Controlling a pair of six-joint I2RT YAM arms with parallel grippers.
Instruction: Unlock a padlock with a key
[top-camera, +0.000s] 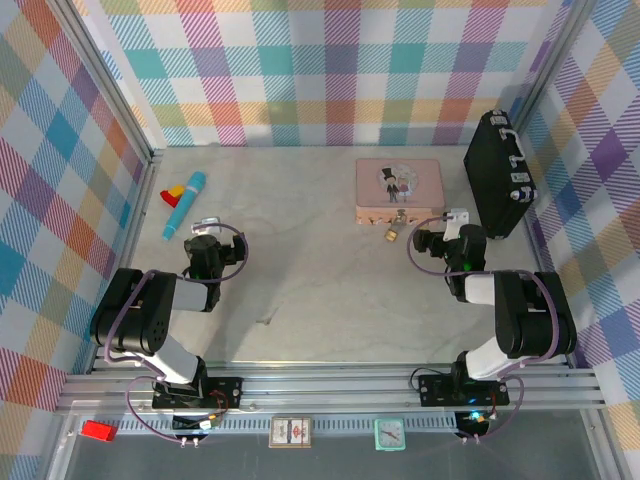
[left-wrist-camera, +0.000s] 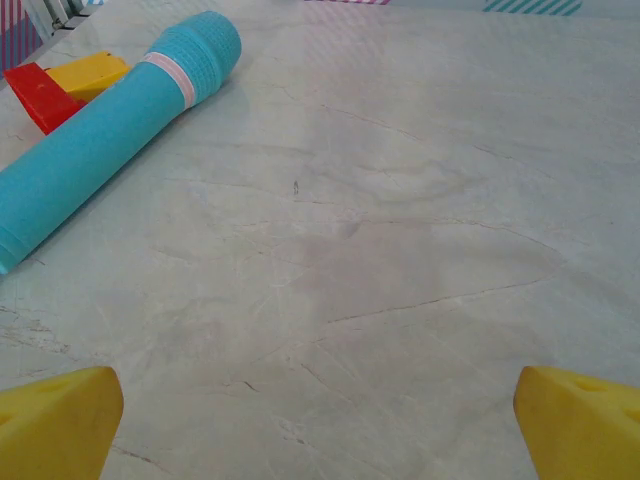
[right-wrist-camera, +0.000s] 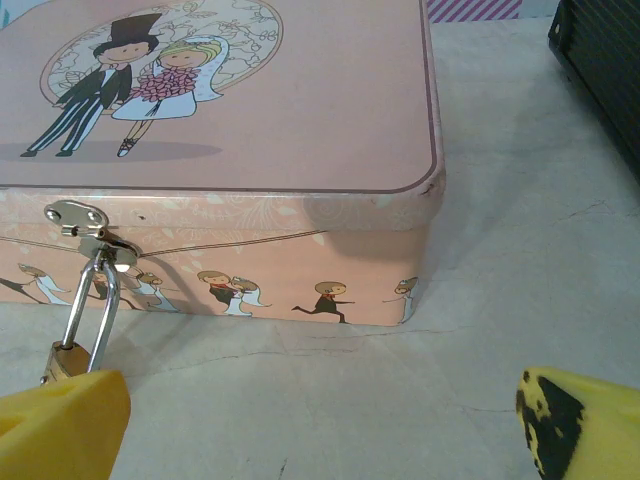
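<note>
The left gripper (left-wrist-camera: 320, 425) and right gripper (right-wrist-camera: 320, 425) gape wide and empty while the small brass padlock with silvery shackle (right-wrist-camera: 60, 362) hangs locked on the pink metal tin (right-wrist-camera: 300, 110) near the worktop's (top-camera: 300, 260) far edge, so nothing looks begun and I'd say taking up the key comes first.

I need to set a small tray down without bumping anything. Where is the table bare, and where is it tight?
The widest bare patch is the middle of the table, between the blue tube on the left and the pink tin on the right. It is tight on the right, where tin, padlock, black case and right hand sit close together.
</note>
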